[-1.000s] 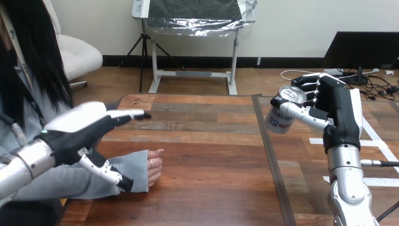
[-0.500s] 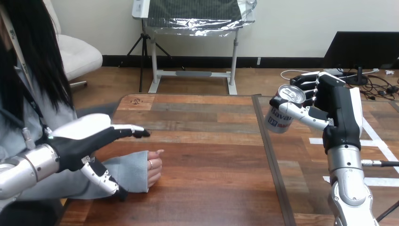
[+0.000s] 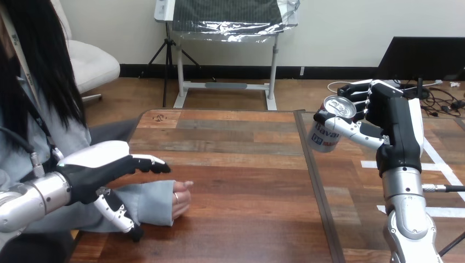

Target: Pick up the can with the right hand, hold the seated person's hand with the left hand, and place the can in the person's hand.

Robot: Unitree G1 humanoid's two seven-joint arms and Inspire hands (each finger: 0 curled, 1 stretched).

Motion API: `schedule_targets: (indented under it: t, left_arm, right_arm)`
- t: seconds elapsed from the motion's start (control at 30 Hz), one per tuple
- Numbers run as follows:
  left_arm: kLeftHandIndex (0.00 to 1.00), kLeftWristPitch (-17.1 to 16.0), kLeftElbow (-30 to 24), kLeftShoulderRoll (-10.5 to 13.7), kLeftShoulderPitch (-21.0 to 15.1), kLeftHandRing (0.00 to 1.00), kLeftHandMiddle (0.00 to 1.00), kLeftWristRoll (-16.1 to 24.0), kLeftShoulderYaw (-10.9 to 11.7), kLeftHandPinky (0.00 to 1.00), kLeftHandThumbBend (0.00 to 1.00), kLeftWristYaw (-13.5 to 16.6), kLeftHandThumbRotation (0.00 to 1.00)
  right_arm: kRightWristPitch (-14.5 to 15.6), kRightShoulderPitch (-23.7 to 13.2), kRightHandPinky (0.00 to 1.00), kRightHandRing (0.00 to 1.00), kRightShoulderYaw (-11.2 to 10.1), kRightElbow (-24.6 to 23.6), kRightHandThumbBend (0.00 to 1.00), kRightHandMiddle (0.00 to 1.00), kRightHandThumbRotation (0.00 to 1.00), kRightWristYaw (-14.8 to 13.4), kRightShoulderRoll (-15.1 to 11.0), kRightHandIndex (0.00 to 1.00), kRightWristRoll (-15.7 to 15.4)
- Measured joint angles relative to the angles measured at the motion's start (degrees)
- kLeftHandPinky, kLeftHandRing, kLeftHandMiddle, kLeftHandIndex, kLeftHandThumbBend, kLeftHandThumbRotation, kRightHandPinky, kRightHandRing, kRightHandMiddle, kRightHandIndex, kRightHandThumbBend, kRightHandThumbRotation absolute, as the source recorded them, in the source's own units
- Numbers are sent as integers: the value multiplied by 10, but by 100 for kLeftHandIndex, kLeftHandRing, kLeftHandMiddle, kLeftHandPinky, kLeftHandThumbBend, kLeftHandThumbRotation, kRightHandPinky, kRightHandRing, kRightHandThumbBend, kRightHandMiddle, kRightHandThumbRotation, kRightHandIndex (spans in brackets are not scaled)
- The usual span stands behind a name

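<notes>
My right hand grips the tipped can up in the air, and the person's hand rests on the table far off at the can's 8 o'clock, close to my left hand, which is spread wide.

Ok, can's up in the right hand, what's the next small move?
Probably lower the left hand and curl its fingers round the person's hand. The left hand hovers open just above the sleeve, gripping nothing, while the right hand holds the can off to the side.
</notes>
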Motion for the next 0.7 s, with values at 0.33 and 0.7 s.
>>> schedule_targets:
  t: [0.33, 0.7]
  left_arm:
    - [83, 0, 46, 0, -23, 84, 84, 18, -24, 79, 100, 10, 18]
    - [84, -5, 104, -2, -40, 84, 84, 41, -49, 79, 100, 47, 21]
  right_arm:
    - [13, 17, 32, 37, 1, -36, 69, 45, 0, 4, 3, 46, 1]
    - [13, 30, 31, 37, 1, -55, 70, 45, 0, 10, 4, 46, 1]
